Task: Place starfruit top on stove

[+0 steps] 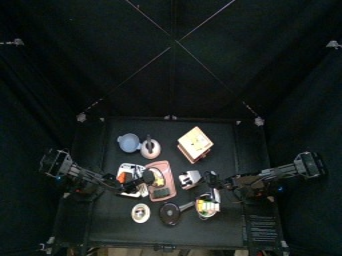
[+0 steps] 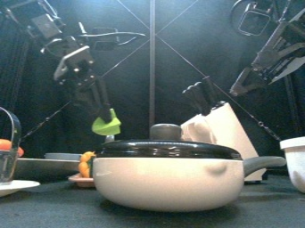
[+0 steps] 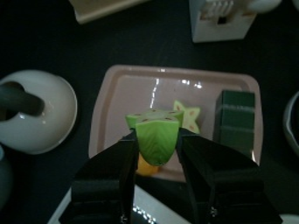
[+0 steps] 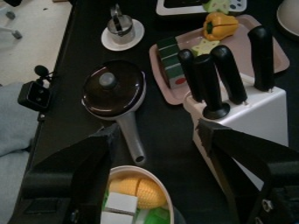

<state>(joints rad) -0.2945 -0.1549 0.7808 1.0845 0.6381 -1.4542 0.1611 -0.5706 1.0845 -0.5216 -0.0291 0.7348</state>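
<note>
The starfruit top [image 3: 156, 138] is a green wedge pinched between the jaws of my left gripper [image 3: 156, 150]. It hangs above a pink tray [image 3: 128, 83] that holds a yellow star slice [image 3: 184, 114] and a dark green block [image 3: 237, 114]. In the front view the left gripper [image 2: 105, 120] holds the green piece [image 2: 107, 126] in the air at the left. The tan and white box at the back of the table [image 1: 197, 143] looks like the stove; it stands apart from the gripper. My right gripper [image 4: 158, 153] is open and holds nothing, by the knife block [image 4: 228, 87].
A white pot with a black lid [image 2: 167, 169] fills the front. A black pan [image 4: 114, 87] lies beside the knife block. A bowl of toy food [image 4: 128, 197] sits under the right gripper. A white lidded pot [image 3: 35, 109] stands beside the tray.
</note>
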